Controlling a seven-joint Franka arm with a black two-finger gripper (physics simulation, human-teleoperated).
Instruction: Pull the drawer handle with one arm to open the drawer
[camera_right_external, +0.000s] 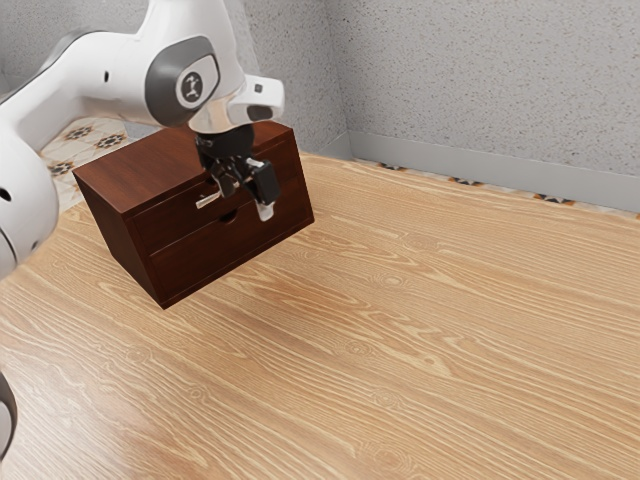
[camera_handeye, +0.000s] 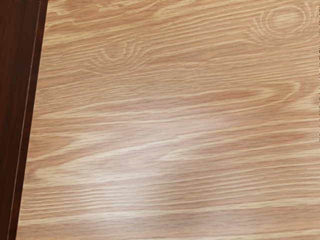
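While the arm (camera_right_external: 100, 80) reaches in from the exterior view's upper left, the gripper (camera_right_external: 245, 195) hangs pointing downward against the front of a dark brown cabinet (camera_right_external: 130, 170), right at the height of the upper drawer (camera_right_external: 170, 218). That drawer's handle (camera_right_external: 207, 201), a small silver bar lying along the drawer front, sits at the gripper itself: one end sticks out just beside it toward the exterior view's left, and the rest runs behind the black hand. Whether the gripper is clamped on the handle or loose around it cannot be told from this angle.

The upper drawer's front looks flush with the front of the lower drawer (camera_right_external: 220, 250), which lies just below the gripper, so the drawer appears shut. The cabinet's flat top is behind and slightly above the gripper, under the arm's last white link.

The cabinet stands on a light wooden table (camera_right_external: 400, 330) with strong grain, and the table spreads out wide below and in front of the gripper. A grey speckled wall (camera_right_external: 480, 70) rises well beyond the gripper, behind the cabinet, and a patch of tiled floor (camera_right_external: 85, 135) shows past the cabinet's far side.

From the wrist camera, the table (camera_handeye: 175, 125) lies under the hand, with the cabinet (camera_handeye: 15, 100) as a dark strip meeting it along one edge.
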